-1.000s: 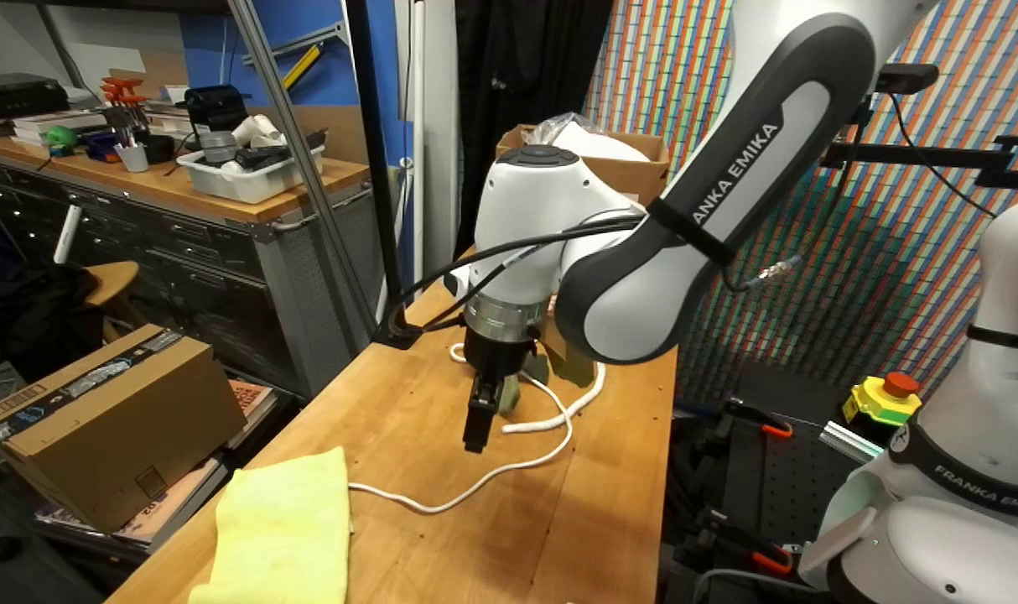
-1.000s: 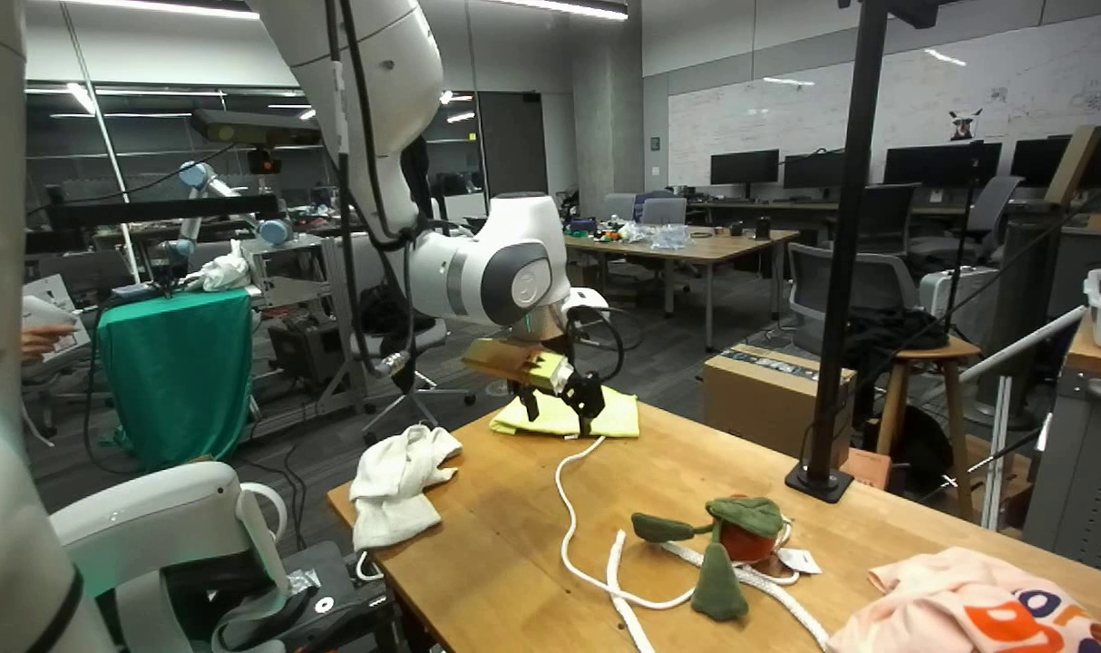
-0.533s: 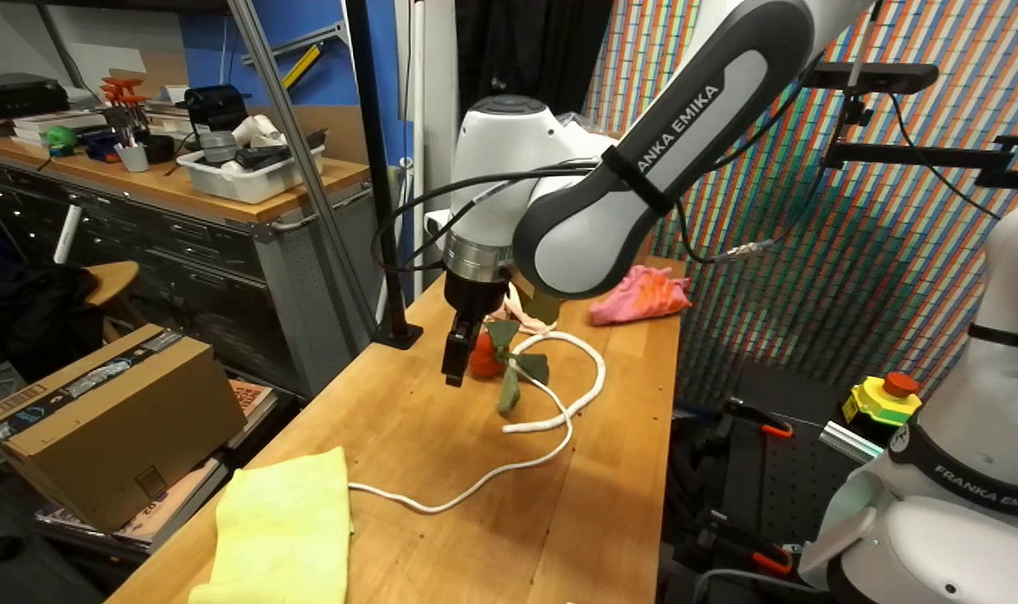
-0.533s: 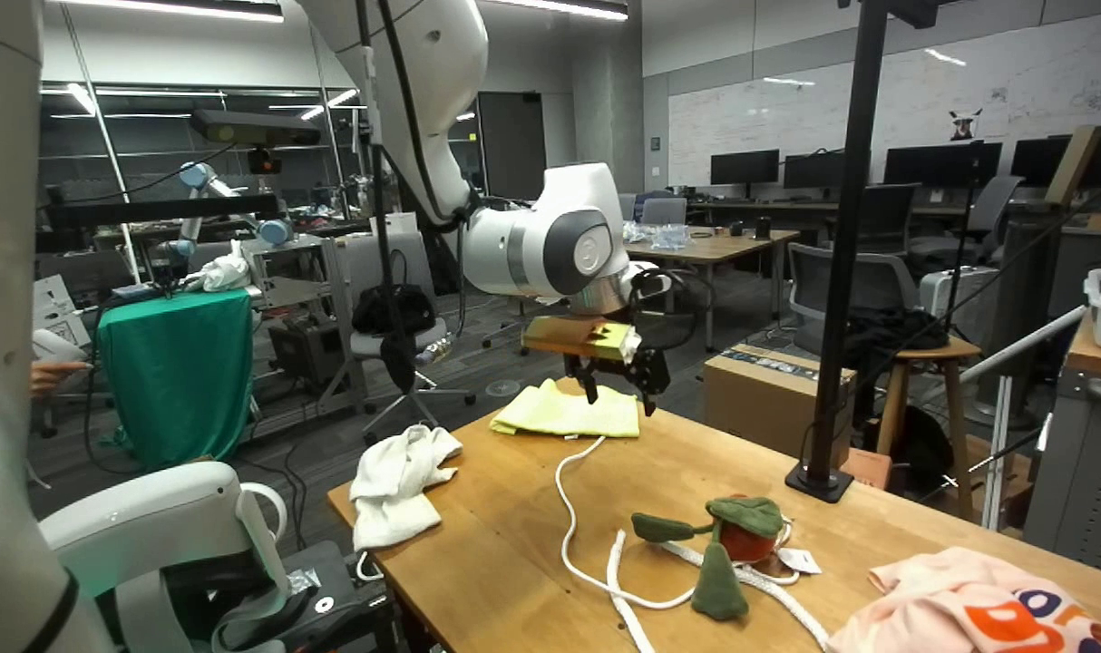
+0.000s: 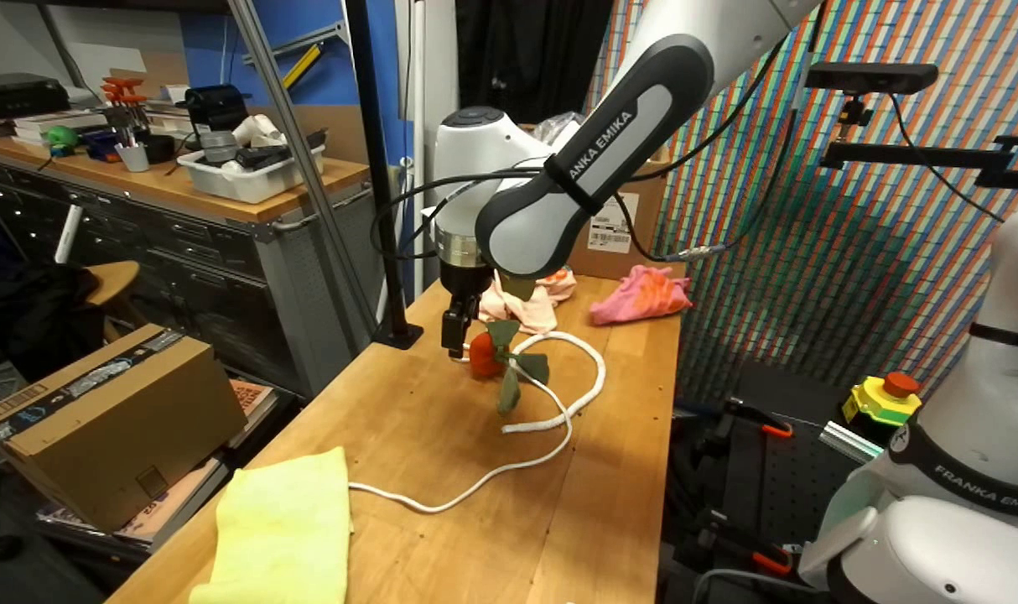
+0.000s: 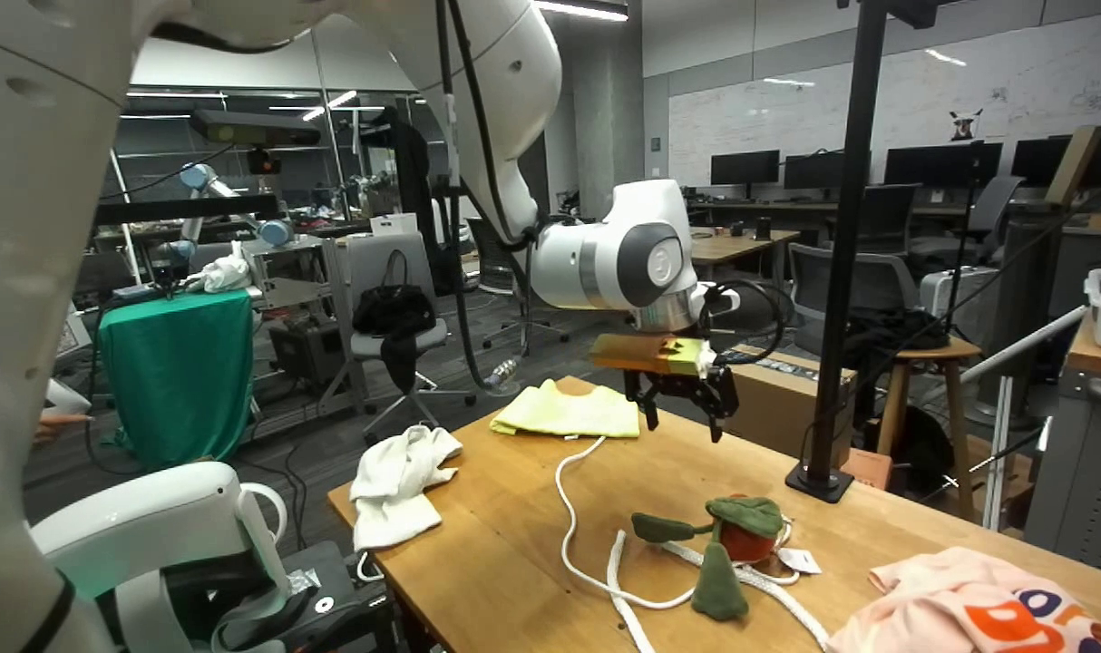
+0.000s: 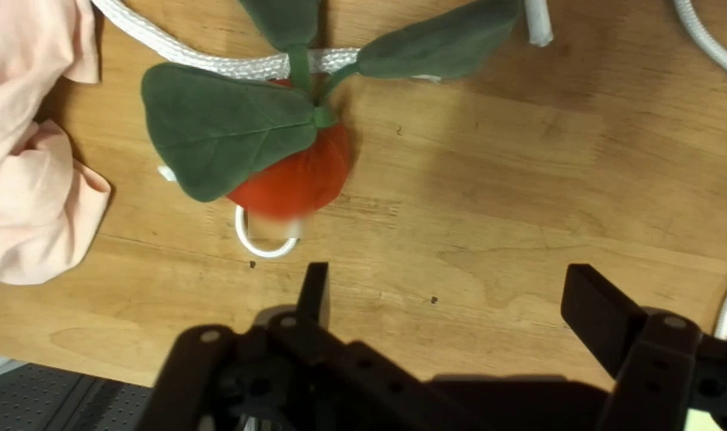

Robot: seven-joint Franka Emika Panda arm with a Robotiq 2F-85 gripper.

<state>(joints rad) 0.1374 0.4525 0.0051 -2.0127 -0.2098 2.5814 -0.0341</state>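
A: What's the black two-fingered hand [image 7: 447, 280] got?

B: Nothing, it's spread wide; hangs abv the light-brown wooden table [image 5: 593, 503]

A: & the round red green-leaved plush toy [image 7: 303, 166]?

B: On the table nr the hand, not touching, in from the edge

A: Room to move?

B: Wide stretch of wood btwn toy & folded yellow cloth [image 5: 287, 520], w/ thin white cord [image 5: 428, 510] curving across. Tighter at the toy: thick white braided rope [image 7: 155, 38] runs under its leaves, crumpled pale-pink cloth [image 6: 931, 594] close by. Tall black post [image 6: 841, 272] at table's edge
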